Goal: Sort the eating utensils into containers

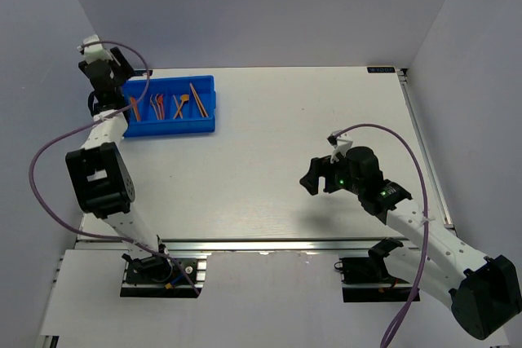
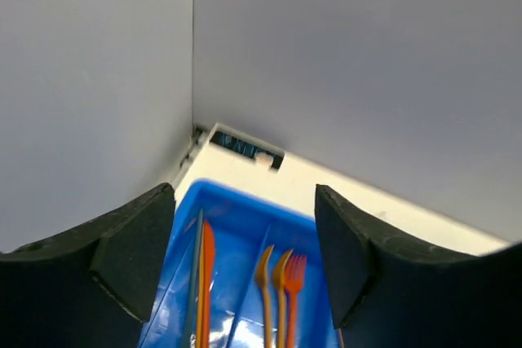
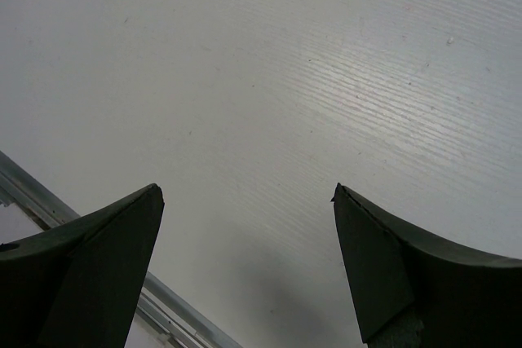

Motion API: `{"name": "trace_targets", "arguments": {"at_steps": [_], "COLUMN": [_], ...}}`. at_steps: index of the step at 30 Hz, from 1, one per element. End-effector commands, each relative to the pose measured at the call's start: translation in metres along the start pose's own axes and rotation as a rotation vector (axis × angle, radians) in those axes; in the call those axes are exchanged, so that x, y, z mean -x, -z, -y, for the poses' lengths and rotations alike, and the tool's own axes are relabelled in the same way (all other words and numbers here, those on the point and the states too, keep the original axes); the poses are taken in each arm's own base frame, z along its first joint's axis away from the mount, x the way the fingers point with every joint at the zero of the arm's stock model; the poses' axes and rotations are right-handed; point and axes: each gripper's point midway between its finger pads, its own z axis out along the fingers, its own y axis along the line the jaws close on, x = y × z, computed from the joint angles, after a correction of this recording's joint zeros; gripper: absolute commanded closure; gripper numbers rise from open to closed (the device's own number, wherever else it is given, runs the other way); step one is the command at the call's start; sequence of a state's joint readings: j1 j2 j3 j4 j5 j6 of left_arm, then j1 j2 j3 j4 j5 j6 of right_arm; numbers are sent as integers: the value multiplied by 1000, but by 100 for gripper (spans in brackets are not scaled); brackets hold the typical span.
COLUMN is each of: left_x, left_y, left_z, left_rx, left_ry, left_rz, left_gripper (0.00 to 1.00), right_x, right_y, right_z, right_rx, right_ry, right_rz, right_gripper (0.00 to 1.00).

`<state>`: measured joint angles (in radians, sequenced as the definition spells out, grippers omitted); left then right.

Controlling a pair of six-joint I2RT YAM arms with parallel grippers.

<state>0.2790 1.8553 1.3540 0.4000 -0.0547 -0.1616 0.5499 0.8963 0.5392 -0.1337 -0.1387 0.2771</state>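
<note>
Progress: by the look of it, done or very nearly; the thin orange, red and grey-blue plastic utensils (image 1: 167, 107) lie lengthwise inside the shallow rectangular bright blue plastic tray (image 1: 175, 128) at the far left of the white tabletop (image 1: 269, 144); no loose utensil shows elsewhere
Compartments: the left wrist view shows a grey-blue stick (image 2: 198, 283) and an orange knife (image 2: 208, 283) sharing one slot; an orange spoon (image 2: 263, 265), an orange fork (image 2: 281, 268) and a red fork (image 2: 296, 268) lie in the next; the rest is too small to tell
Left fingers (image 2: 134, 258): spread apart, holding nothing, poised above the tray's left end
Right fingers (image 3: 98, 266): spread apart, holding nothing, over bare tabletop, well apart from the tray
Left to do: probably only drawing the arms back
Surroundings: plain grey walls on three sides; purple cables (image 1: 371, 125) looping from each arm; a metal rail (image 1: 245, 244) along the near edge
Obstacles: none visible between either arm and the tray
</note>
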Motion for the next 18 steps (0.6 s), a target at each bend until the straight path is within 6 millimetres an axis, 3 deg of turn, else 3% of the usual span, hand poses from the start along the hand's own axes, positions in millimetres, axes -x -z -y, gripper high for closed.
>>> {"name": "trace_targets", "arguments": {"at_steps": [1, 2, 4, 5, 7, 8, 10, 11, 13, 14, 15, 18], "left_x": [66, 73, 86, 98, 103, 120, 94, 112, 81, 94, 66, 46], "left_y": [38, 46, 58, 75, 99, 129, 161, 189, 222, 251, 263, 311], "left_z": [46, 70, 86, 92, 92, 91, 74, 67, 49, 40, 30, 6], "left_rx": [-8, -31, -54, -67, -44, -51, 4, 8, 53, 47, 63, 113], "left_ry": [6, -2, 86, 121, 199, 229, 207, 202, 152, 135, 108, 111], "left_rz": [96, 63, 44, 17, -15, -7, -108, -75, -163, -114, -156, -101], "left_gripper": [21, 3, 2, 2, 2, 2, 2, 2, 2, 2, 2, 2], "right_x": [17, 26, 34, 42, 60, 66, 80, 84, 94, 97, 107, 107], "right_y": [0, 2, 8, 13, 31, 38, 61, 69, 94, 101, 115, 132], "right_z": [7, 6, 8, 14, 26, 29, 36, 37, 40, 40, 36, 31], "right_rx": [-47, -53, -84, -129, -241, -269, -350, -370, -424, -435, -433, -428], "right_ry": [9, 8, 0, -3, -17, -17, -20, -20, -18, -16, -15, -7], "right_rz": [57, 75, 87, 112, 145, 157, 187, 196, 229, 237, 276, 267], "right_gripper": [11, 11, 11, 11, 11, 11, 11, 11, 11, 11, 11, 11]}}
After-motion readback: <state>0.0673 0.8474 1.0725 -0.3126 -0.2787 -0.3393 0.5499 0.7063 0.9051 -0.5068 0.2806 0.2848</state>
